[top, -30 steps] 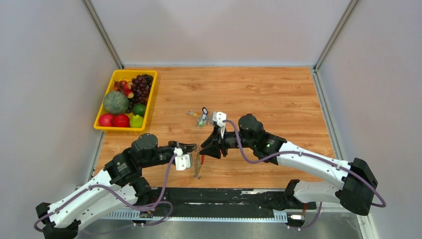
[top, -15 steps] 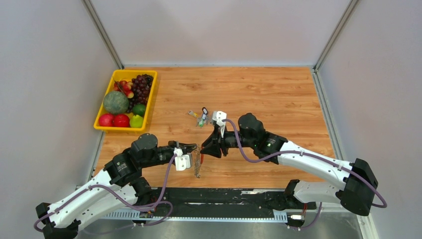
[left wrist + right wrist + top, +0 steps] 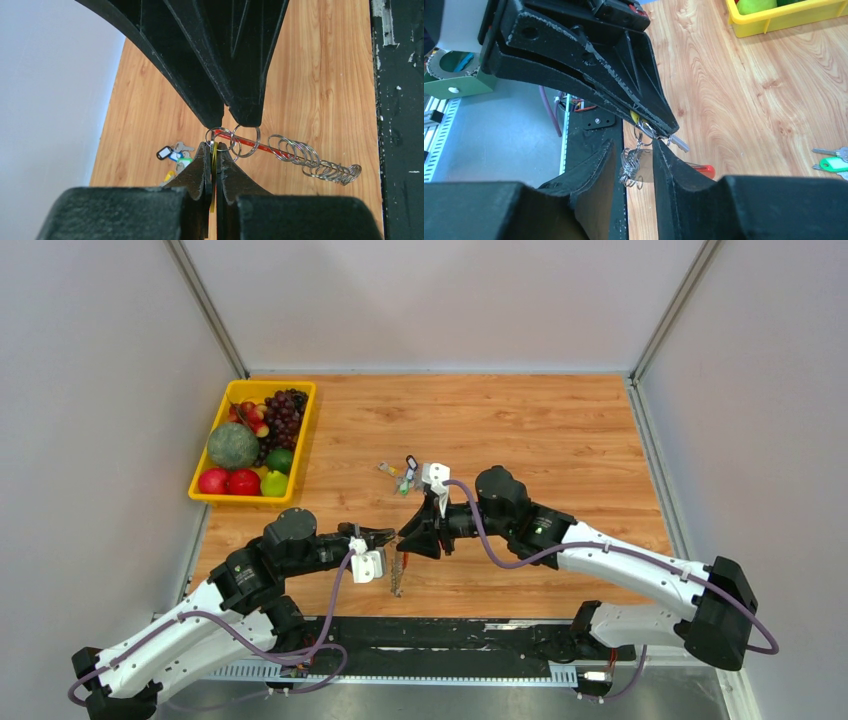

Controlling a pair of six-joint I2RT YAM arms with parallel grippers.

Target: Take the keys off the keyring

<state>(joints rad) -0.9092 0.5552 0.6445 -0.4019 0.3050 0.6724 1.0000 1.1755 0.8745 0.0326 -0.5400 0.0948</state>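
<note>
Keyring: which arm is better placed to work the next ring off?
Right. The left gripper is shut on a yellow tag, anchoring the keyring; the right gripper, jaws parted, sits at the hanging rings.

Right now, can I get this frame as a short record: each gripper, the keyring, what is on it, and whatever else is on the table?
left gripper: shut on a thin yellow piece at the keyring's end
right gripper: jaws partly apart, tips meeting the left one's
keyring: silver, one end between the two grippers
silver rings: linked in a row along it
tagged keys: loose on the table
fruit tray: yellow, far left
</note>
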